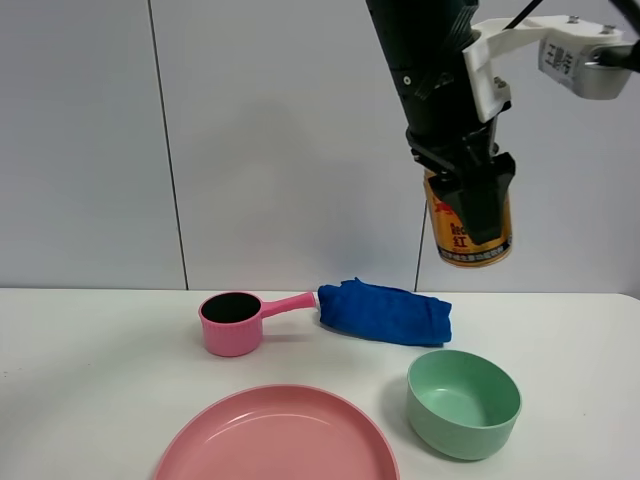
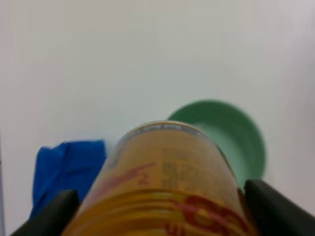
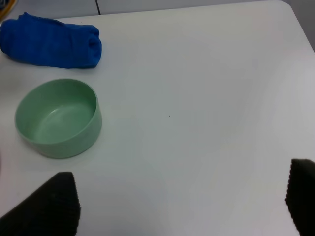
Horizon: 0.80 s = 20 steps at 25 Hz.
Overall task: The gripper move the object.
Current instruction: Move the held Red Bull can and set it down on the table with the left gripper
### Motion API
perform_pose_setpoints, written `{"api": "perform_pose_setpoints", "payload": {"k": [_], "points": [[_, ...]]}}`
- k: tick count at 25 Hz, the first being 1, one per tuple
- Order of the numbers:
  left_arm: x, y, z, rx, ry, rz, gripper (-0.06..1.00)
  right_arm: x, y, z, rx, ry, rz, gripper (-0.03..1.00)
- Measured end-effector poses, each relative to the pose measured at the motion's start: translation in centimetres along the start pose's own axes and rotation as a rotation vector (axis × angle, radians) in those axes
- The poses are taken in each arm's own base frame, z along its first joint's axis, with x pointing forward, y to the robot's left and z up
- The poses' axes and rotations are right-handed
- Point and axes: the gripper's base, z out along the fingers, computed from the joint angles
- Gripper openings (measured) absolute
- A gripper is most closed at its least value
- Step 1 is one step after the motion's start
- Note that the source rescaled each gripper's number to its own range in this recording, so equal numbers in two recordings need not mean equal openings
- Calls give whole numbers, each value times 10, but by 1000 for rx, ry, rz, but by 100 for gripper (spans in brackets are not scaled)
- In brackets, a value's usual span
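Observation:
The gold-orange can [image 1: 450, 240] with red print hangs high in the air, upright, well above the table and roughly over the green bowl [image 1: 470, 435]. My left gripper [image 1: 472, 228], a black claw on a dark arm coming down from the top, is shut on it. In the left wrist view the can [image 2: 167, 177] fills the space between the black fingers [image 2: 51, 214], with the bowl [image 2: 241, 132] far below. My right gripper [image 3: 172, 201] is open and empty above the bare table, and it does not show in the exterior view.
A pink handled cup [image 1: 232, 322] stands left of a folded blue cloth [image 1: 385, 312] at the back of the white table [image 1: 90, 370]. A large pink plate [image 1: 275, 440] lies at the front. The right wrist view shows the bowl [image 3: 56, 118] and the cloth [image 3: 51, 42].

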Motion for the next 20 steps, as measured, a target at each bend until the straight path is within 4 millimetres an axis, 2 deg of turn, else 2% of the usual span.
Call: {"api": "perform_pose_setpoints", "payload": {"k": [10,14,20], "points": [[-5,-7,6,56,-38,-12,0,0,0,0,0,0,0,100],[-10,-15,19,74,-52,29,0,0,0,0,0,0,0,100],[-12,-16,52,54,-100,19,0,0,0,0,0,0,0,100]]}}
